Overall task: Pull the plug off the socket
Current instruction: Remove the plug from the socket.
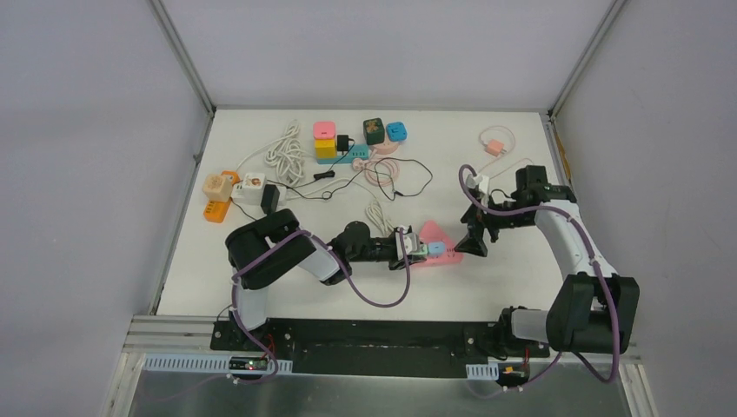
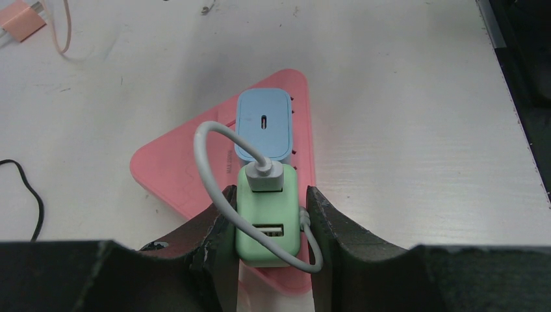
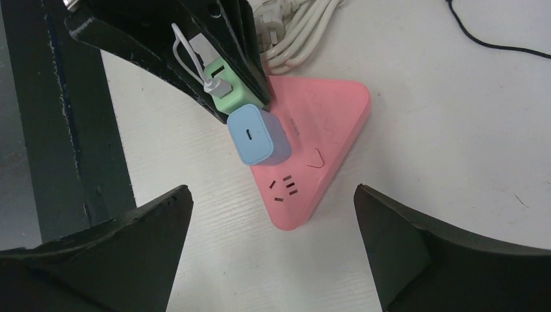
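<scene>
A pink triangular socket [image 1: 432, 233] [image 2: 175, 169] [image 3: 325, 123] lies flat near the table's middle. A green plug [image 2: 268, 214] [image 3: 230, 91] and a light blue plug [image 2: 263, 123] [image 3: 256, 136] stand in it side by side. My left gripper [image 1: 415, 248] [image 2: 269, 193] is shut on the green plug, one finger on each side. A short white cable [image 2: 205, 156] loops out of the plug's USB port past the jaws. My right gripper [image 1: 472, 246] [image 3: 271, 188] is open at the socket's free corner, touching nothing.
At the back stand pink and yellow cube adapters [image 1: 325, 139], a teal strip [image 1: 346, 157] and a coiled white cable [image 1: 285, 152]. An orange strip with cube adapters [image 1: 219, 198] sits back left. A pink charger with its cord [image 1: 495, 146] lies back right. Thin black cables [image 1: 408, 178] trail between them.
</scene>
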`<state>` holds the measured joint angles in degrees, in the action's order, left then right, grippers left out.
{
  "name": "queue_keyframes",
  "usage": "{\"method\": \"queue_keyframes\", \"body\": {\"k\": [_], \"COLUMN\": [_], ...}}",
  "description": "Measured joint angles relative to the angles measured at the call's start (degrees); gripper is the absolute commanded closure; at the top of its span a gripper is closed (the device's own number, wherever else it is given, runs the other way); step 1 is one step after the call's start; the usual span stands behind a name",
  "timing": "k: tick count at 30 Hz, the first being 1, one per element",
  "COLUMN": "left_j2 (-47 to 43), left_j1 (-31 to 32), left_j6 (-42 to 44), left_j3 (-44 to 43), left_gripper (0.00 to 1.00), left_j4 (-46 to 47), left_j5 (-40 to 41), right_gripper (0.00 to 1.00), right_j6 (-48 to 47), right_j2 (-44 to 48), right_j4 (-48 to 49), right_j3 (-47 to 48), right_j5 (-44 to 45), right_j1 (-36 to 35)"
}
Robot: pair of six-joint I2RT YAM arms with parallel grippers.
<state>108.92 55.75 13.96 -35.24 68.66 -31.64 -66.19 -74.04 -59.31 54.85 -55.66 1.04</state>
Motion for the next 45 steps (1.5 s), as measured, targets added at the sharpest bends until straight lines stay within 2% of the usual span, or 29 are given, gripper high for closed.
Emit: {"method": "queue_keyframes", "body": {"k": [7, 15, 26, 39, 45], "left_j2": [0.5, 0.9, 1.4, 2.3, 2.6], "left_j1": [0.0, 0.0, -1.0, -3.0, -3.4], "left_j6": [0.0, -0.1, -2.7, -10.1, -11.5], "left_j3": [-0.3, -0.7, -1.6, -3.1, -3.6], "left_gripper": [1.00, 1.00, 1.00, 1.00, 1.00], "left_j4": [0.5, 0.9, 0.7, 0.4, 0.3], "left_j5": [-0.4, -1.0, -3.3, -7.1, -8.1], "right_gripper": [0.02, 0.11, 0.33, 0.51, 0.66], "right_j6": [-4.2, -9.2, -11.7, -13.5, -13.5], "right_j2": [0.8, 1.0, 1.0, 1.0, 1.0], "right_j4": [2.1, 7.0, 14.2, 17.1, 17.7], "right_j3": [-4.2, -7.9, -10.7, -11.9, -11.9], "right_j5": [1.0, 3.6, 8.3, 13.6, 14.8], "right_j1": [-4.3, -10.2, -15.8, -19.9, -20.9]}}
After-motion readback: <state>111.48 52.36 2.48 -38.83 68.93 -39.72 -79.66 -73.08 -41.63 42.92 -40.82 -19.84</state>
